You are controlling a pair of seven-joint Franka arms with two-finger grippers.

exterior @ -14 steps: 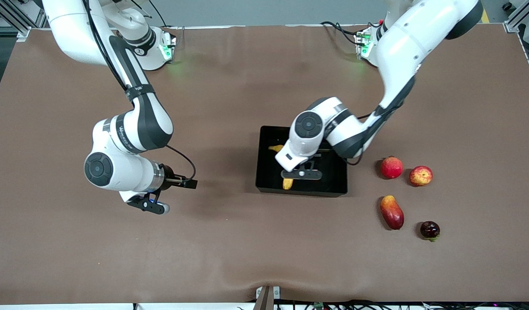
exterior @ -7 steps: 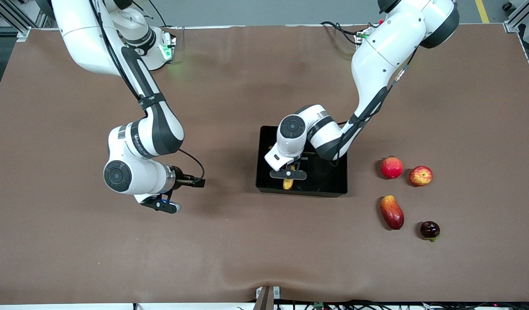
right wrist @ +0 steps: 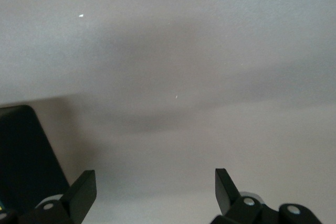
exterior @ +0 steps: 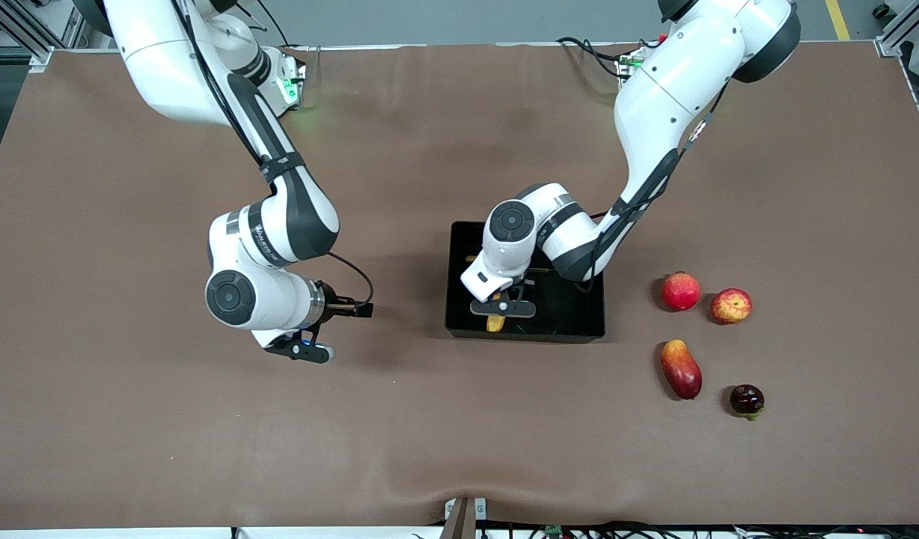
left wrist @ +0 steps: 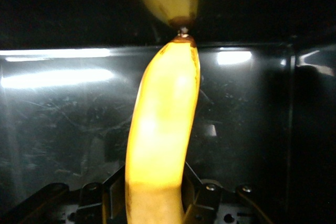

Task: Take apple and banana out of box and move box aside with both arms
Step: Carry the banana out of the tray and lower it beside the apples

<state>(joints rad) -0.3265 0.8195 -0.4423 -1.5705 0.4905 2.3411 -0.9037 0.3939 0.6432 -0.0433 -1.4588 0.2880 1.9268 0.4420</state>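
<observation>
The black tray (exterior: 572, 314) lies mid-table. The yellow banana (exterior: 495, 323) lies in it along the wall toward the right arm's end. My left gripper (exterior: 502, 308) is down in the tray, shut on the banana. In the left wrist view the banana (left wrist: 163, 119) runs out from between the fingers (left wrist: 207, 192), its tip at the glossy tray wall (left wrist: 63, 51). The apple (exterior: 730, 305), red with yellow patches, sits on the table toward the left arm's end. My right gripper (exterior: 302, 350) hangs open and empty (right wrist: 156, 192) over bare table beside the tray.
A plain red fruit (exterior: 680, 291) sits beside the apple. A red-orange mango (exterior: 681, 368) and a dark round fruit (exterior: 747, 400) lie nearer the front camera. A corner of the tray (right wrist: 21, 156) shows in the right wrist view. The table has a brown cloth (exterior: 429, 449).
My left gripper has shifted inside the tray toward the right arm's end, onto the banana, and the banana's end has moved slightly. My right arm has moved toward the tray.
</observation>
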